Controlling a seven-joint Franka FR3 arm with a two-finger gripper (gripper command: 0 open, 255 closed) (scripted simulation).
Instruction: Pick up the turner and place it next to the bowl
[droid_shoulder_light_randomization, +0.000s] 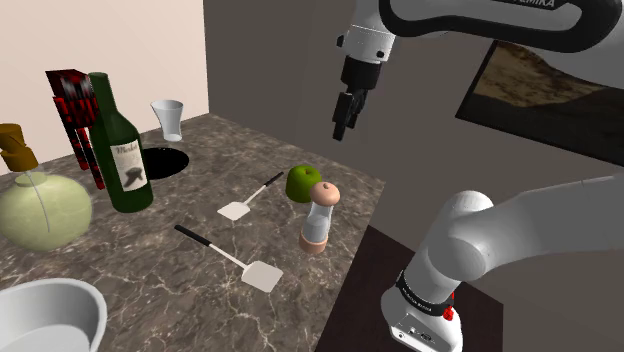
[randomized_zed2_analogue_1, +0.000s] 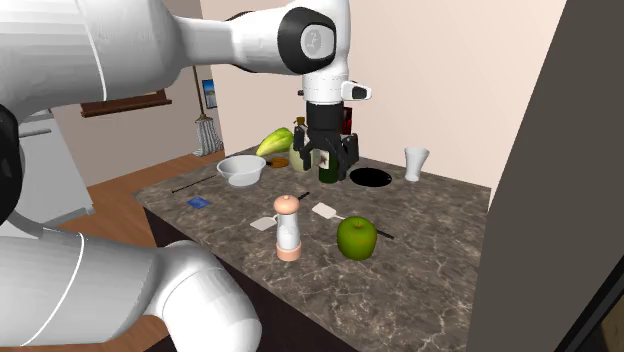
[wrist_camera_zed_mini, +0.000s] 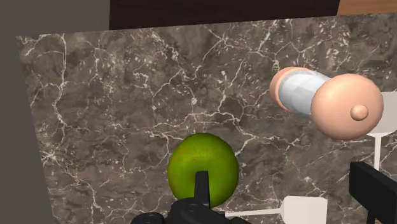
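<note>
Two white-headed turners with dark handles lie on the marble counter (droid_shoulder_light_randomization: 200, 205). One turner (droid_shoulder_light_randomization: 250, 196) lies beside the green apple (droid_shoulder_light_randomization: 303, 182); its head also shows by the apple (wrist_camera_zed_mini: 305, 209). The other turner (droid_shoulder_light_randomization: 232, 255) lies nearer the counter's front edge. A white bowl (droid_shoulder_light_randomization: 45, 315) sits at the shoulder view's lower left, and stands behind the arm (randomized_zed2_analogue_1: 241, 170) in the second exterior view. My gripper (droid_shoulder_light_randomization: 344, 120) hangs open and empty high above the apple, with its fingers well apart (randomized_zed2_analogue_1: 323, 160).
A pink-topped mill (droid_shoulder_light_randomization: 320, 215) stands next to the apple. A dark wine bottle (droid_shoulder_light_randomization: 122, 150), a knife block (droid_shoulder_light_randomization: 75, 115), a white cup (droid_shoulder_light_randomization: 168, 120), a round hole (droid_shoulder_light_randomization: 163, 160) and a pale green round thing (droid_shoulder_light_randomization: 45, 210) crowd the back.
</note>
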